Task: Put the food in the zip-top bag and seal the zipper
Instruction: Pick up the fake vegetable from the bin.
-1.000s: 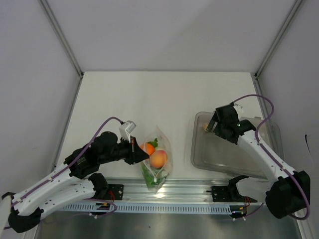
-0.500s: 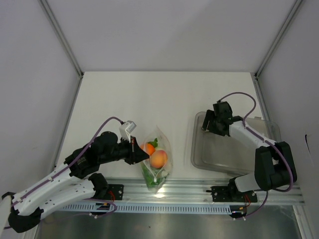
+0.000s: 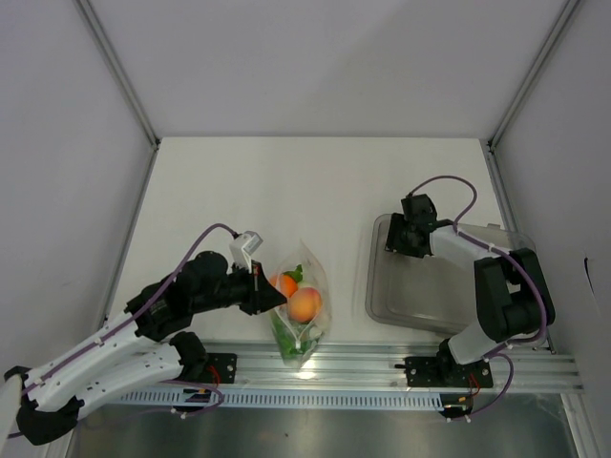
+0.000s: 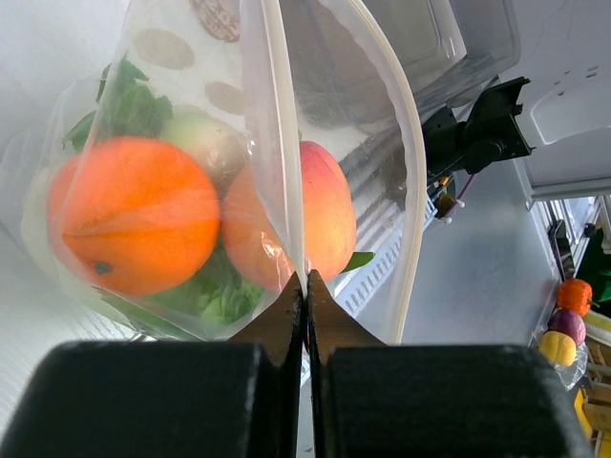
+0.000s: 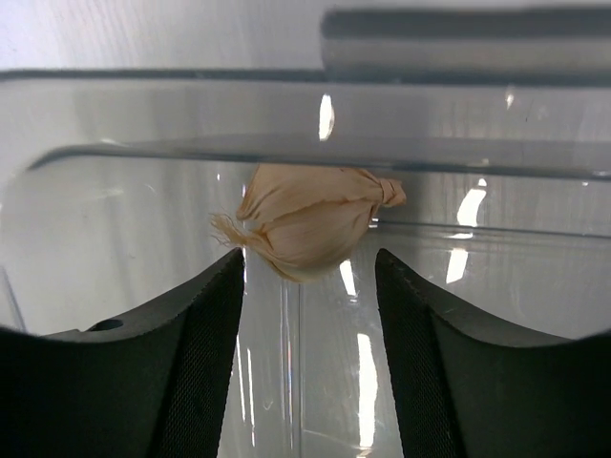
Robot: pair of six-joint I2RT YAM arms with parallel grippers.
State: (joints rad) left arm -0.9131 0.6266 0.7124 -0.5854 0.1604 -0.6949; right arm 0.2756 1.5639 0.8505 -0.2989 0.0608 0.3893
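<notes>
While the left gripper (image 4: 305,286) stays out of it, clamped tight on the zip-top bag (image 4: 382,143) near the table's (image 3: 286,191) front edge, the orange (image 4: 134,215), reddish fruit (image 4: 320,215) and lettuce (image 4: 129,100) sit inside. Over the clear tray's (image 3: 420,305) far left corner, the right gripper (image 5: 310,277) hangs with fingers spread, a pale piece (image 5: 310,224) lying just ahead between them.

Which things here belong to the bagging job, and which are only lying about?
Job: zip-top bag, orange, peach-coloured fruit, lettuce, garlic bulb.
Lying about: clear tray, small toys in the background.
</notes>
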